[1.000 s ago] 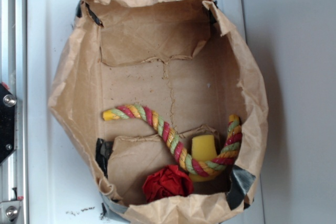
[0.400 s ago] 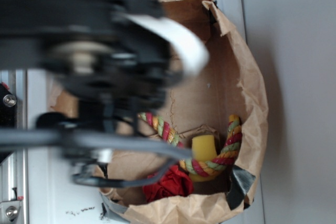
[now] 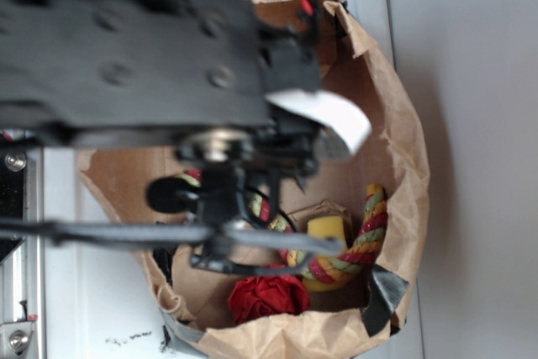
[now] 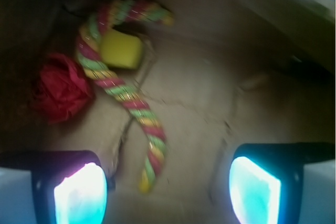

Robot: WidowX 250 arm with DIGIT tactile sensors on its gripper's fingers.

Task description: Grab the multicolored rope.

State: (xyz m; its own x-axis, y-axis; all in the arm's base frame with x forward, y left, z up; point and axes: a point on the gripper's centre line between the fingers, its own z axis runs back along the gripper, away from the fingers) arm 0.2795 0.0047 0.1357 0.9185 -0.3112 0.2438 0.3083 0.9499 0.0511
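Observation:
The multicolored rope (image 4: 128, 98) lies curved on the bottom of a brown paper bag (image 3: 403, 149), a twisted cord of red, yellow and pale green with a yellow end. In the exterior view only its right part (image 3: 361, 245) shows; the arm hides the rest. My gripper (image 4: 167, 195) is open, its two glowing pads wide apart, hovering above the bag floor. The rope's yellow end (image 4: 145, 182) lies between the pads, nearer the left one, with no contact.
A yellow block (image 4: 122, 51) sits inside the rope's bend, also in the exterior view (image 3: 328, 229). A red rose-like fabric ball (image 4: 60, 87) lies beside the rope, near the bag's front wall (image 3: 269, 296). The bag's crumpled walls ring everything.
The arm has swung in over the bag from the left and moved further right, now covering the rope's left half. The rope, block and ball have not moved.

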